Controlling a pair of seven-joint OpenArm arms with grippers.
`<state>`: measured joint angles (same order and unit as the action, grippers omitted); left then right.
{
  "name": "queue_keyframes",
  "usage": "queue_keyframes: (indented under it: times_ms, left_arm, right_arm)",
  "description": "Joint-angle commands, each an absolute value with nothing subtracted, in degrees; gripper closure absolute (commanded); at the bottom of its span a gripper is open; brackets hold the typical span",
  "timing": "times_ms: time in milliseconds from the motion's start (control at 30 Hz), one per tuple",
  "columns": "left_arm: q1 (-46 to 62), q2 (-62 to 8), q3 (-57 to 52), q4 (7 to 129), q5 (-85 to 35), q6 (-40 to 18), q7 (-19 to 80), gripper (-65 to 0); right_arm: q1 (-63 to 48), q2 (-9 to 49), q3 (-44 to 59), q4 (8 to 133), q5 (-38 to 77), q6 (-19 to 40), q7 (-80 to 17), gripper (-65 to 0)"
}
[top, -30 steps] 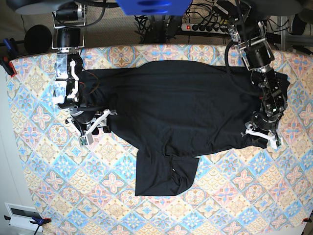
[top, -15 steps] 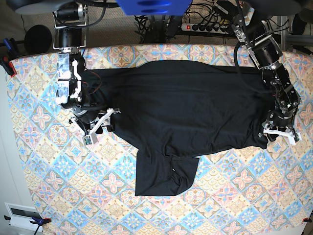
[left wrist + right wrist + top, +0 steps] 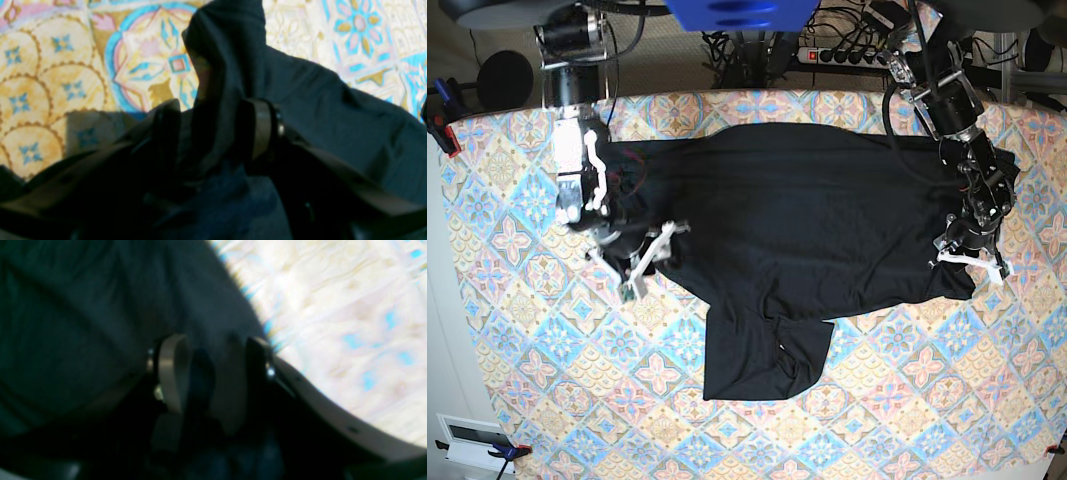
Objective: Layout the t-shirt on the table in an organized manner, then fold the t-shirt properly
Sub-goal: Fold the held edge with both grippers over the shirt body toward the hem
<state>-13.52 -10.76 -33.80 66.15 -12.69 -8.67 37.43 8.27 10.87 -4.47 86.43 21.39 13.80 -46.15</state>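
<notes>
The black t-shirt (image 3: 797, 220) lies spread across the middle of the table (image 3: 527, 350), with a folded-over flap hanging toward the front edge (image 3: 762, 360). My left gripper (image 3: 972, 262) is at the shirt's right edge; in the left wrist view it (image 3: 213, 133) is closing on a raised fold of the black fabric (image 3: 230, 50). My right gripper (image 3: 649, 262) is at the shirt's left edge; in the right wrist view it (image 3: 215, 370) is part open over the shirt's edge (image 3: 83, 306), with the table (image 3: 350, 323) beside it.
A power strip (image 3: 847, 55) and cables lie behind the table's far edge. A blue object (image 3: 742, 12) hangs over the top centre. A red clamp (image 3: 447, 135) grips the left corner. A white box (image 3: 472, 440) sits by the lower left corner.
My right gripper has moved right along the shirt's left edge. My left gripper swung out to the right, then came back left.
</notes>
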Motion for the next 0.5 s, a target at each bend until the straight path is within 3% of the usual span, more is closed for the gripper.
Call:
queue_keyframes:
  times_ms: [0, 267, 467]
  left_arm:
    - [-14.55, -11.74, -33.80, 67.30, -13.41, -9.10, 36.88, -25.2]
    - [-14.73, -13.23, -33.98, 67.65, -13.58, -8.92, 39.52, -1.2]
    - [-13.67, -13.67, -34.15, 75.82, -13.58, -8.84, 39.60, -0.3]
  right_arm:
    - [10.33, 11.30, -4.26, 86.64, 21.93, 14.02, -44.53, -26.6]
    - [14.20, 11.30, -10.24, 81.36, 21.93, 14.11, -44.53, -26.6]
    - [14.20, 11.30, -12.79, 79.87, 21.93, 14.20, -43.82, -26.6]
